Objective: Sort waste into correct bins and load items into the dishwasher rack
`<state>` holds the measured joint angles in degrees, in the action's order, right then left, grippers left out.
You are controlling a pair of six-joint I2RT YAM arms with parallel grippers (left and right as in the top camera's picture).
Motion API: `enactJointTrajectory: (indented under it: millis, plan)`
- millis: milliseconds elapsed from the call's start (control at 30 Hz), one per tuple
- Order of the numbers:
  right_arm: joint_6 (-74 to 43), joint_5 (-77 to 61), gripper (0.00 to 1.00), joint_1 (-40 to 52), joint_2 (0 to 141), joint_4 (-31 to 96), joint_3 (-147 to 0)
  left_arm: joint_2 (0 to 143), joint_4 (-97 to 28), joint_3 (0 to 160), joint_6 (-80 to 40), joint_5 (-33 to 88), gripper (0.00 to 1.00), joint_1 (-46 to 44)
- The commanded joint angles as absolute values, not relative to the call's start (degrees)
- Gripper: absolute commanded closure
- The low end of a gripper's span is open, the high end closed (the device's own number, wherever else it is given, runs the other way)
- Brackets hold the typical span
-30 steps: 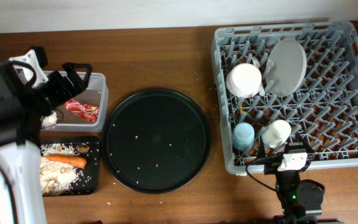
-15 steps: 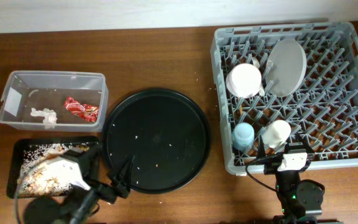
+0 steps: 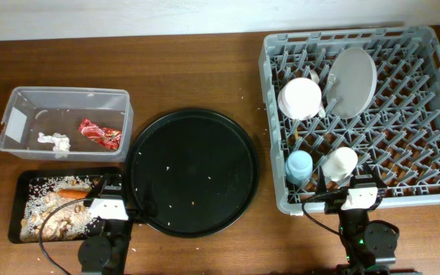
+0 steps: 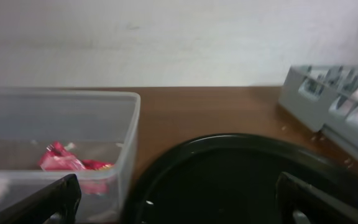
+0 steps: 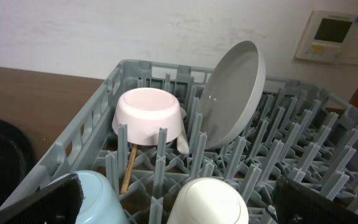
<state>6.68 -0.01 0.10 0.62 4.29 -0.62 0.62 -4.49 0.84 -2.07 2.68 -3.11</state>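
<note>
Left fingers (image 4: 48, 202) and right fingers (image 5: 42, 202) are gaping wide, gripping nothing; red wrapper (image 4: 67, 163) is lying at eleven o'clock of the left, dishwasher rack (image 5: 82, 130) at twelve o'clock of the right.

A: What colour is the rack (image 3: 426, 114)?
B: Grey, its pegs in a regular grid. The bowl (image 3: 300, 98) is pale pink, the plate (image 3: 351, 82) pale grey-green, one cup light blue (image 3: 299, 165), the other cup cream (image 3: 341, 162).
A: And the waste?
B: Red crinkled wrapper (image 3: 100, 134), white tissue (image 3: 53, 140), clear tub (image 3: 67, 92). Orange carrot (image 3: 73, 194), beige rice scraps (image 3: 40, 218), black shallow tray (image 3: 15, 206). The round tray (image 3: 193, 172) is black, flecked with pale specks; the table (image 3: 182, 69) is brown wood.
</note>
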Motion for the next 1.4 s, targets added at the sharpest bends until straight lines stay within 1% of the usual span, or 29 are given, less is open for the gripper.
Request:
enactJointTrajectory:
  millis: [0,133,233,1367]
  plan:
    - [7.05,0.30,0.01,0.36,0.25,4.58,-0.32,0.27,-4.73,0.47,9.32,1.23,0.01,-3.38]
    - [7.05,0.30,0.02,0.36,0.25,4.58,-0.32,0.27,-4.78,0.47,9.32,-0.25,0.01,-3.14]
    - [7.05,0.32,0.01,0.36,0.25,4.58,-0.32,0.27,-4.78,0.47,9.32,-0.25,0.01,0.25]
    - [7.05,0.30,0.01,0.36,0.25,4.58,-0.32,0.30,-4.78,0.49,9.32,-0.25,0.01,0.30]
